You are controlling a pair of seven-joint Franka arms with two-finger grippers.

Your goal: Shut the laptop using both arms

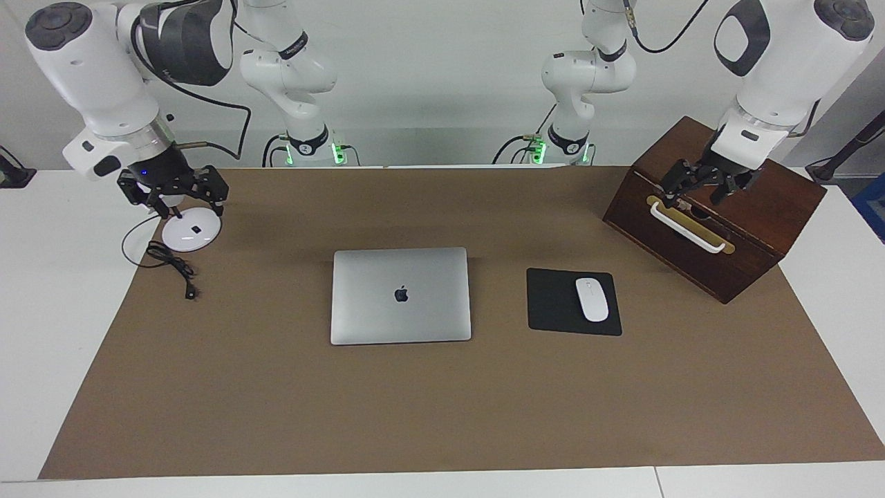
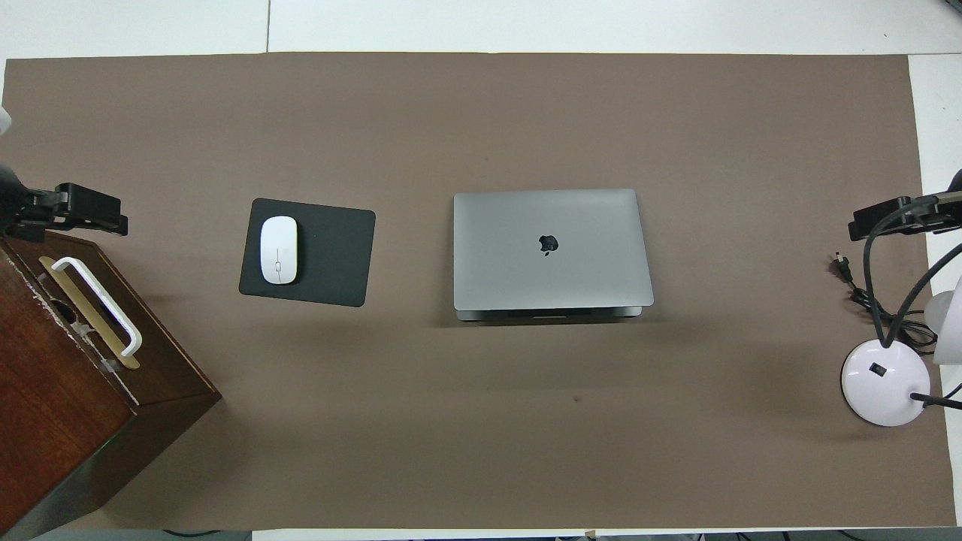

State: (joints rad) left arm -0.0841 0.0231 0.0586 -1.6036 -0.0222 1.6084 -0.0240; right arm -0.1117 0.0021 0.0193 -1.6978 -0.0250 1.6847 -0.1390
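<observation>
The silver-grey laptop (image 1: pixel 400 296) lies in the middle of the brown mat with its lid partly open and the apple logo facing up. It also shows in the overhead view (image 2: pixel 551 248), where a thin strip of its base shows under the lid's edge nearer to the robots. My left gripper (image 1: pixel 697 197) hangs open over the wooden box, by its white handle, and its tip shows in the overhead view (image 2: pixel 83 212). My right gripper (image 1: pixel 181 206) hangs open near the white round lamp base, and its tip shows in the overhead view (image 2: pixel 890 218). Neither gripper touches the laptop.
A black mousepad (image 1: pixel 572 302) with a white mouse (image 1: pixel 592 299) lies beside the laptop toward the left arm's end. A dark wooden box (image 1: pixel 719 214) with a white handle (image 1: pixel 688 227) stands at that end. A white lamp base (image 1: pixel 191 232) and black cable (image 1: pixel 173 265) lie at the right arm's end.
</observation>
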